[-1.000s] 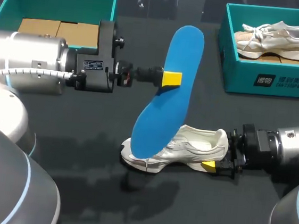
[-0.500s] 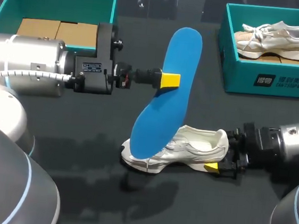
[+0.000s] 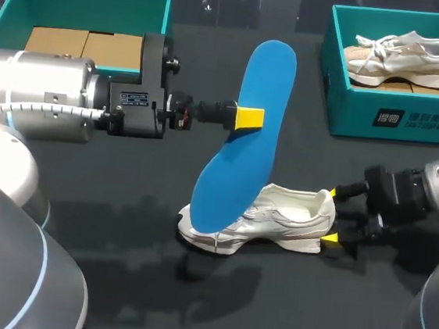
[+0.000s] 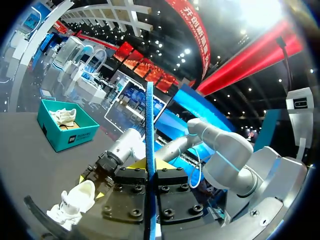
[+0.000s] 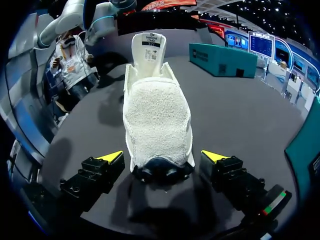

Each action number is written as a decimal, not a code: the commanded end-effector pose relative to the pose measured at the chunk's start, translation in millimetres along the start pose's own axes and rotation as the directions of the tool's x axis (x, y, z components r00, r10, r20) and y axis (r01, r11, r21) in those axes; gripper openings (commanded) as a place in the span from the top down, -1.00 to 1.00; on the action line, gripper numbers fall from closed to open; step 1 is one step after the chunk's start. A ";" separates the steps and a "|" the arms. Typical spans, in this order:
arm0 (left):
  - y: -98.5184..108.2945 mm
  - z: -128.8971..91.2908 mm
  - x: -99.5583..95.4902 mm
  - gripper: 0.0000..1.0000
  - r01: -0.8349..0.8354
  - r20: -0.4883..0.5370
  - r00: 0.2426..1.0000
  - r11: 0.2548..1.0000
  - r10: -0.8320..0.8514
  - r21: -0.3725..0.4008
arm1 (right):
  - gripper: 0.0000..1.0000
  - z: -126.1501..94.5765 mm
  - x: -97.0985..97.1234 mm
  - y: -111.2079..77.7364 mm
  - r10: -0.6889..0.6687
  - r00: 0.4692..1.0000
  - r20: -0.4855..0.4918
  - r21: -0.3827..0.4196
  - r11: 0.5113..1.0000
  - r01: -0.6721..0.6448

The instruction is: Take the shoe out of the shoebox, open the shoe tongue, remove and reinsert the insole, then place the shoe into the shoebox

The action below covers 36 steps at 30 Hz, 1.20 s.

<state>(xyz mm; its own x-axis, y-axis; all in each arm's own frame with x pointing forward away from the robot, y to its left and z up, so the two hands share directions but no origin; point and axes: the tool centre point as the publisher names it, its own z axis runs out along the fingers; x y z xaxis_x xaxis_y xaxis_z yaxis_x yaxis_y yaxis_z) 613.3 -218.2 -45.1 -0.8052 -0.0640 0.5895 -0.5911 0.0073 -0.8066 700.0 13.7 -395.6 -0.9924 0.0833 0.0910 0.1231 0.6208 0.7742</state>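
My left gripper (image 3: pixel 245 118) is shut on a blue insole (image 3: pixel 245 155), holding it up on edge above the table. The insole's lower end hangs over the toe of a white sneaker (image 3: pixel 277 218) that lies on the black table. In the left wrist view the insole (image 4: pixel 149 135) shows edge-on between the fingers of my left gripper (image 4: pixel 150 175). My right gripper (image 3: pixel 331 215) stands open at the sneaker's heel, one yellow tip on each side. In the right wrist view the sneaker (image 5: pixel 157 112) points away from that gripper (image 5: pixel 162 156), its fingertips (image 5: pixel 112 157) just clear of the heel.
A teal shoebox (image 3: pixel 397 116) at the back right holds a second sneaker (image 3: pixel 404 52). Another teal box (image 3: pixel 9 2) at the back left holds cardboard pieces. My left arm reaches across the table's left half at mid height.
My right gripper has opened wider, let go of the sneaker's heel and drawn back a little to the right. The left arm and the insole have barely moved.
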 end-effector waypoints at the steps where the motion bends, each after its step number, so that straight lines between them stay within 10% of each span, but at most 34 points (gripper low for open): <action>1: 2.4 -0.1 1.2 1.00 0.000 0.002 1.000 1.000 0.000 0.005 | -1.00 -13.0 3.8 10.3 0.018 1.000 0.002 0.225 0.974 -0.018; 16: 2.4 -0.1 1.2 1.00 0.000 0.002 1.000 1.000 0.000 0.005 | -1.00 -21.1 9.7 35.3 0.074 0.997 0.037 0.615 0.785 -0.081; 36: 2.4 -0.1 1.2 1.00 0.000 0.002 1.000 1.000 0.000 0.005 | -1.00 -21.6 4.5 62.8 0.008 0.999 0.046 0.656 0.754 -0.036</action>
<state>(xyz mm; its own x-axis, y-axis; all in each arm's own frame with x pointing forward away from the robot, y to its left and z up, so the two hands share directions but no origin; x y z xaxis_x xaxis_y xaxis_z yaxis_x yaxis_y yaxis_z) 612.7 -218.5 -45.3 -0.8050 -0.0652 0.5896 -0.5912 0.0066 -0.8065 702.1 31.2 -338.9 -0.9892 0.1280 0.0709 0.1421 0.9565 0.2546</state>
